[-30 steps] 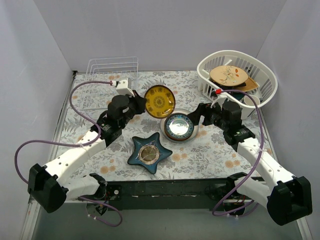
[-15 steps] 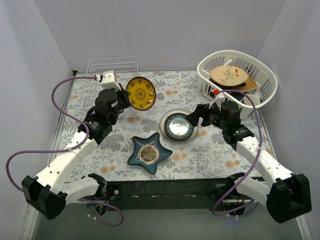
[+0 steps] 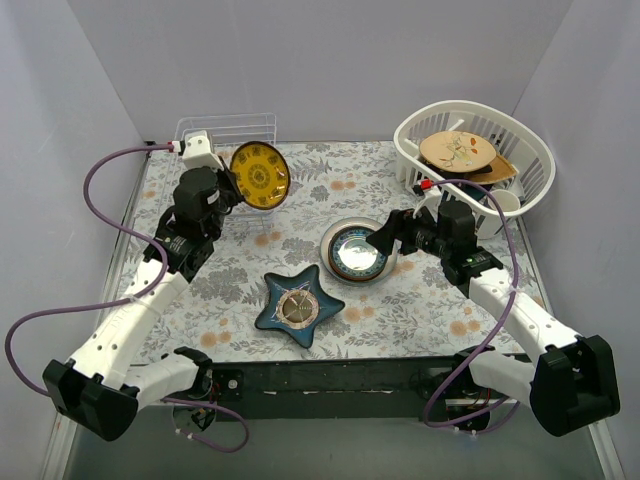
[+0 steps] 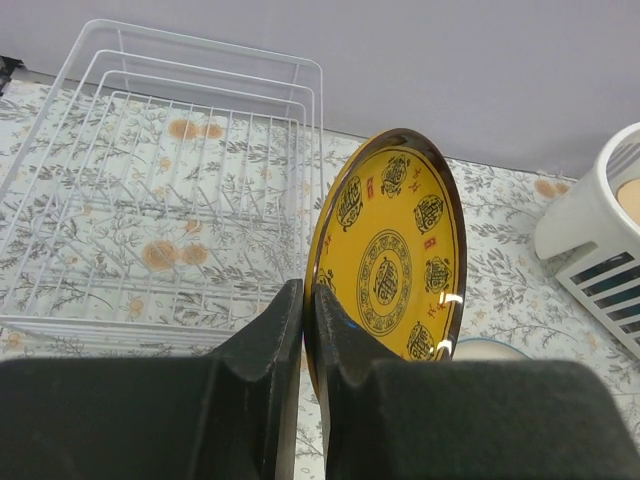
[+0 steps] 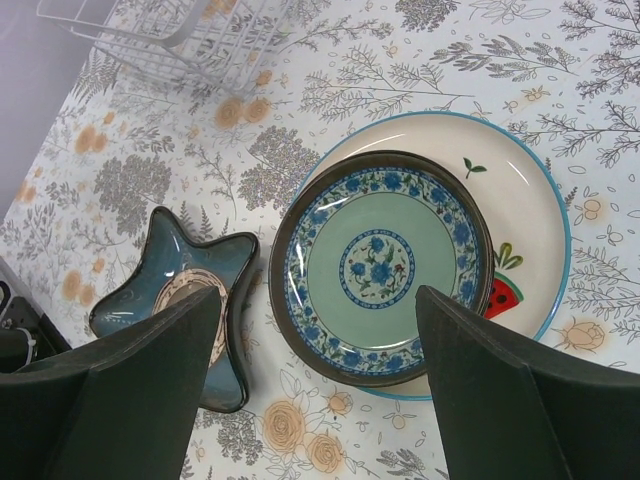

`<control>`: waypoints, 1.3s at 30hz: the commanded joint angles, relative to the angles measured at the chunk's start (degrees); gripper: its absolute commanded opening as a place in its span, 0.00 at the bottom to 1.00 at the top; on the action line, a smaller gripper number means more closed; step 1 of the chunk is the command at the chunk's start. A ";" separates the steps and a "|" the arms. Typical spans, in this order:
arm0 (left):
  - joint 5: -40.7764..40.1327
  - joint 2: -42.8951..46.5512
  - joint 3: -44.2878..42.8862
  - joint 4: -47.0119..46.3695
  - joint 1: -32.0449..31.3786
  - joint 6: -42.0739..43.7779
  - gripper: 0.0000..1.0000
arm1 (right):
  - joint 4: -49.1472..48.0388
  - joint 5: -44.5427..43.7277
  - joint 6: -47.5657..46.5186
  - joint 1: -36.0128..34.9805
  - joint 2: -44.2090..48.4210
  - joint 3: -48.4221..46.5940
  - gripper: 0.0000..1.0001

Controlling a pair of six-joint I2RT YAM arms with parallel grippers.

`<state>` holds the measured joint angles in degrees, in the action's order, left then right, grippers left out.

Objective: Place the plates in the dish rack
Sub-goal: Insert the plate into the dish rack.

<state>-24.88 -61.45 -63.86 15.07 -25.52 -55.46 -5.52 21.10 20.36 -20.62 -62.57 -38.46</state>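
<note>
My left gripper [image 3: 228,180] is shut on the rim of the yellow plate with brown pattern [image 3: 260,175] and holds it on edge in the air, just right of the clear wire dish rack [image 3: 222,135]. In the left wrist view the yellow plate [image 4: 392,262] stands upright beside the dish rack [image 4: 160,190], which holds nothing. My right gripper [image 3: 392,232] is open above the teal-green plate [image 3: 358,251], which lies on an off-white plate with a watermelon picture [image 5: 525,215]. In the right wrist view the teal-green plate [image 5: 380,265] lies between my fingers.
A dark blue star-shaped dish [image 3: 297,305] lies on the flowered cloth near the front. A white slotted basket [image 3: 474,160] with a tan sprigged plate and other dishes stands at the back right. Grey walls close in the back and sides.
My left arm has carried the yellow plate up and to the left, from beside the stacked plates to next to the dish rack. The right gripper has shifted slightly left over the stack.
</note>
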 commanded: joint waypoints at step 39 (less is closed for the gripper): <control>37.10 5.82 19.47 -21.57 3.19 -21.71 0.00 | -54.34 21.70 35.72 1.99 -11.53 7.08 0.80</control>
<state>9.67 -56.42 -45.56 -2.57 -22.24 -75.55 -57.23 41.76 56.45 -18.79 -74.89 -30.96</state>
